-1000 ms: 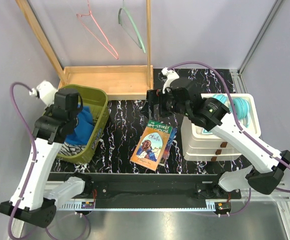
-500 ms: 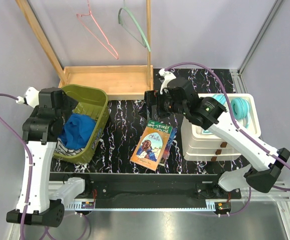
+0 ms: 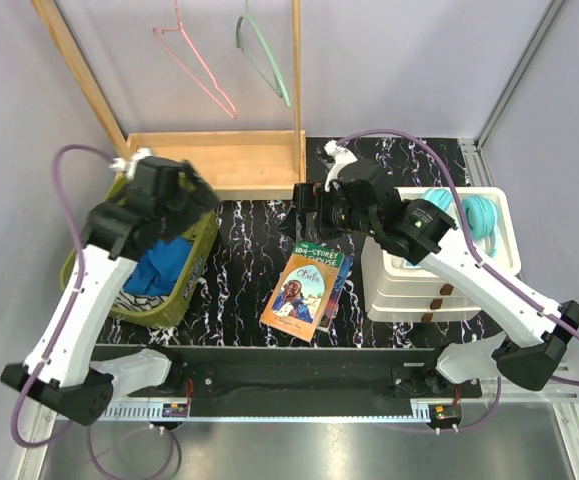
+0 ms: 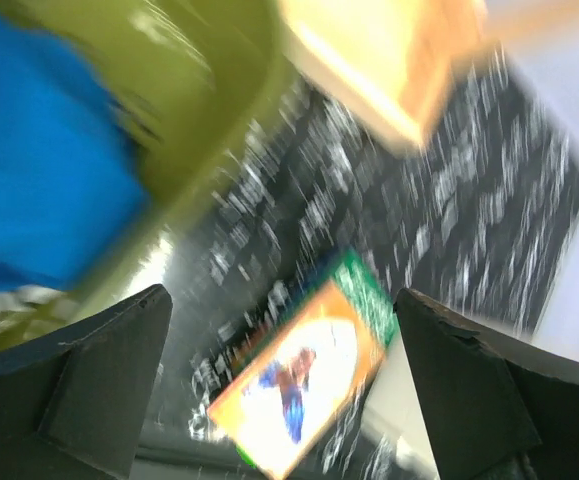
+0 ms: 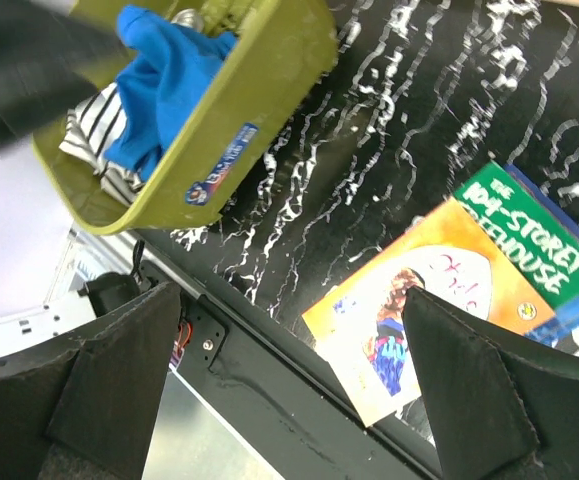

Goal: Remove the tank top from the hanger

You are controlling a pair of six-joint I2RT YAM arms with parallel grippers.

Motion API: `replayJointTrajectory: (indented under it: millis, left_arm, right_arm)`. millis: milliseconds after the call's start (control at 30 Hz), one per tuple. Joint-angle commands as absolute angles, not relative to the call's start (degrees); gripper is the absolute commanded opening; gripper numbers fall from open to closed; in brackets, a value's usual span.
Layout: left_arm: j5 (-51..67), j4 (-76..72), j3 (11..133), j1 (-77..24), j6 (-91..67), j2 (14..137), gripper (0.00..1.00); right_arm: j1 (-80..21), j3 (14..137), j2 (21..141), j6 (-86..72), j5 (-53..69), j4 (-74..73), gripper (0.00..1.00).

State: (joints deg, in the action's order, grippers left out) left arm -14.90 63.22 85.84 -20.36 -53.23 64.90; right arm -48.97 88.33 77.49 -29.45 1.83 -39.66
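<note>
The blue tank top (image 3: 164,262) lies crumpled in the olive basket (image 3: 187,288) on striped cloth, off any hanger. It also shows as a blue blur (image 4: 39,170) in the left wrist view and as blue cloth (image 5: 164,75) in the right wrist view. A pink hanger (image 3: 194,60) and a green hanger (image 3: 264,55) hang bare on the wooden rack. My left gripper (image 3: 191,200) hovers over the basket's far right corner, open (image 4: 279,400) and empty. My right gripper (image 3: 304,205) is open (image 5: 289,390) above the dark table, holding nothing.
A picture book (image 3: 304,290) lies on the marbled black mat mid-table. A white drawer unit (image 3: 439,280) with teal headphones (image 3: 474,215) on top stands at the right. The rack's wooden base tray (image 3: 219,160) sits behind the basket.
My left gripper went from shut to open, swung out left of the basket, then came back over its far right corner. The tank top stays in the basket. The right arm barely shifted.
</note>
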Motion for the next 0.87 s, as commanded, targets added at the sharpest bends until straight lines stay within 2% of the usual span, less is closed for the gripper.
replayJointTrajectory:
  millis: [0, 200, 300, 433, 600, 833]
  left_arm:
    - [-12.75, 58.64, 85.71, -33.71, -52.39, 66.27, 0.99]
    - [-8.71, 45.9, 77.01, -47.26, -47.03, 63.73, 0.99]
    - [-4.23, 36.33, 69.3, -49.56, -47.46, 59.43, 0.99]
    - [2.45, 20.96, 58.55, -49.57, -49.92, 51.25, 0.99]
    - [4.74, 14.69, 52.39, -49.66, -49.92, 44.49, 0.99]
    - [12.47, 0.38, 44.13, -49.57, -51.94, 37.45, 0.99]
  right_arm:
    - [-48.78, 85.44, 73.48, -34.71, -2.89, -37.18, 1.0]
    - [-48.78, 76.84, 64.54, -42.18, -9.93, -36.56, 1.0]
    - [-48.78, 71.92, 59.88, -45.7, -11.69, -36.21, 1.0]
    - [-48.87, 67.42, 54.59, -48.25, -11.25, -35.16, 1.0]
    - [-48.87, 63.47, 47.31, -48.87, -10.11, -31.04, 1.0]
    - [-48.78, 60.91, 43.33, -48.07, -0.46, -21.72, 1.0]
